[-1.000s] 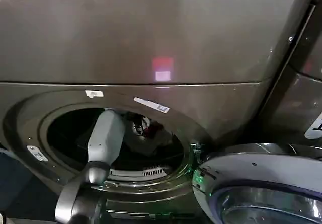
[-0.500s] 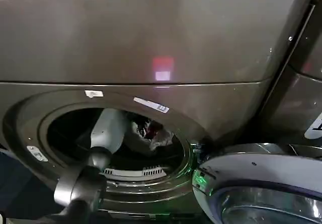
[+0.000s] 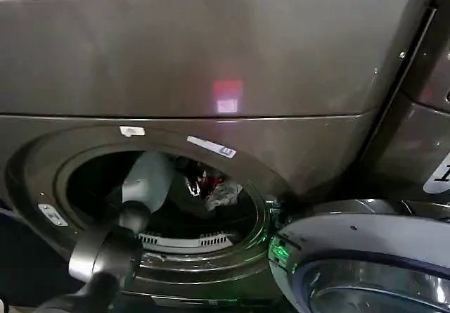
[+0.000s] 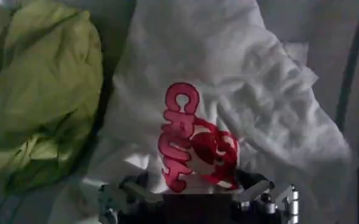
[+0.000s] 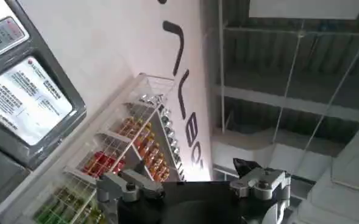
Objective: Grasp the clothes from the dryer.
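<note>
- Left gripper (image 4: pixel 197 193) reached through the round porthole of the dryer (image 3: pixel 211 53), and its fingers were open over the white-grey garment (image 4: pixel 240 97), right at the red printed mark (image 4: pixel 191 140).
- In the head view, the left gripper (image 3: pixel 191 181) sat just past the porthole's centre, toward 1 o'clock of the opening, with the pale forearm (image 3: pixel 146 178) slanting up into the drum from 7 o'clock.
- White-grey cloth lay bunched inside the drum, a crumpled lump (image 3: pixel 221 195) just to the 4 o'clock side of the fingers.
- Two garments counted: one white-grey piece beneath the open fingers, and one yellow-green garment (image 4: pixel 39 97) lying just beside it against the drum wall, apart from the fingers.
- One red mark on the white-grey piece, its lettering partly folded over.
- Right gripper (image 5: pixel 194 192) was up and away from the dryer, pointed at a white wall with a rack of small bottles (image 5: pixel 130 152); the two fingers stood spread apart with nothing between them.
- One open door (image 3: pixel 365 264) with a round glass window lay at 4 o'clock of the porthole.
- Two white stickers (image 3: pixel 211 146) sat on the porthole rim near 12 o'clock, and one more at 8 o'clock.
</note>
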